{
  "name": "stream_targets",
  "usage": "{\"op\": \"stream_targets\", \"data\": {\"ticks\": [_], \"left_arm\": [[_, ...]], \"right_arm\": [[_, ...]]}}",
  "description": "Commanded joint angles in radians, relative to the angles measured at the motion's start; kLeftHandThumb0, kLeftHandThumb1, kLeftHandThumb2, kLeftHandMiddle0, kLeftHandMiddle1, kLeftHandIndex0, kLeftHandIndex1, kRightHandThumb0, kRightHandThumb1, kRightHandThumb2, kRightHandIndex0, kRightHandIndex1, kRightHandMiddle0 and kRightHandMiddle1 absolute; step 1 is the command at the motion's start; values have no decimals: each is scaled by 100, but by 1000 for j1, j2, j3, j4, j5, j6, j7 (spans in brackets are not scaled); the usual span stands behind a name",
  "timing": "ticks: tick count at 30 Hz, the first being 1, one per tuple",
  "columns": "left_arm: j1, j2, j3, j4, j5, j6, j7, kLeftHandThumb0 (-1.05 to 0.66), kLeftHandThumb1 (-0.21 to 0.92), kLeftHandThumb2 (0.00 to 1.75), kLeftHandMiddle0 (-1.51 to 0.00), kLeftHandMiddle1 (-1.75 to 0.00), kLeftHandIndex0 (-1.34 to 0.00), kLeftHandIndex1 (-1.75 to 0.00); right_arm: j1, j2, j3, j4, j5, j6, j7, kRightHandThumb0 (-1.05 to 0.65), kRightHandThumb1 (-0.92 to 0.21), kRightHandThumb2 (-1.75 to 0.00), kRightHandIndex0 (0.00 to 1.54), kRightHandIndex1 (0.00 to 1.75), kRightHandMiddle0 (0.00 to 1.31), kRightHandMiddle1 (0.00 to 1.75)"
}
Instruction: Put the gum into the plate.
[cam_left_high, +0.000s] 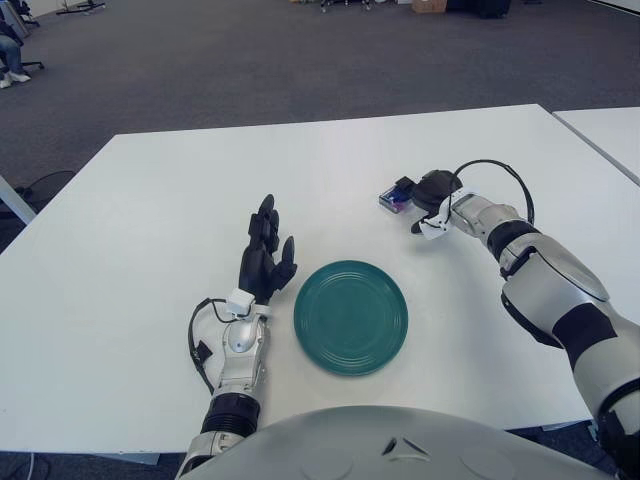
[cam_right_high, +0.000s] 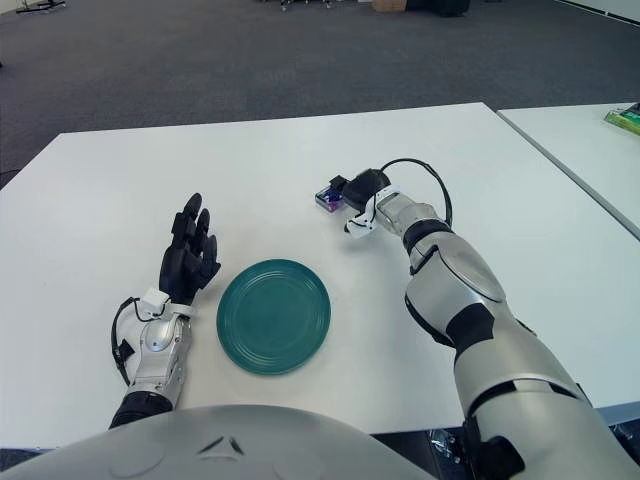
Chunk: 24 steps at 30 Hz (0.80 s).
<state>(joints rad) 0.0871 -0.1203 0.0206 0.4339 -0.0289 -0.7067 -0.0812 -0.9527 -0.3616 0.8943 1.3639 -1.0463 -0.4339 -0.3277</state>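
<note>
The gum (cam_left_high: 394, 199) is a small blue-purple box at table level on the white table (cam_left_high: 150, 200), beyond the plate and to its right. My right hand (cam_left_high: 428, 190) reaches in from the right, and its dark fingers are curled on the gum's right end, one finger over its top. The round green plate (cam_left_high: 350, 317) lies near the front edge, with nothing on it. My left hand (cam_left_high: 265, 250) shows just left of the plate, fingers straight and spread, holding nothing.
A second white table (cam_left_high: 610, 130) stands close on the right across a narrow gap, with a green object (cam_right_high: 625, 120) on it. Grey carpet lies beyond the table's far edge. A black cable loops over my right wrist (cam_left_high: 495, 170).
</note>
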Motion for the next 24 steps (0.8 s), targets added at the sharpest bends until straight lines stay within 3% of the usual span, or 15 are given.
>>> {"op": "stream_targets", "data": {"ticks": [1, 11, 24], "left_arm": [[74, -68, -3, 126, -45, -16, 8, -77, 92, 61, -13, -1, 0, -41], [61, -66, 2, 131, -86, -2, -33, -77, 92, 57, -13, 0, 0, -45], [57, -51, -4, 109, -122, 35, -106, -77, 92, 49, -9, 0, 0, -40]], "right_arm": [[14, -36, 22, -7, -20, -43, 14, -66, -92, -46, 54, 7, 0, 63], [16, -133, 37, -59, -18, -176, 53, -67, -92, -48, 56, 8, 0, 67], [51, -212, 27, -153, -3, -249, 91, -68, -92, -54, 60, 11, 0, 69]]}}
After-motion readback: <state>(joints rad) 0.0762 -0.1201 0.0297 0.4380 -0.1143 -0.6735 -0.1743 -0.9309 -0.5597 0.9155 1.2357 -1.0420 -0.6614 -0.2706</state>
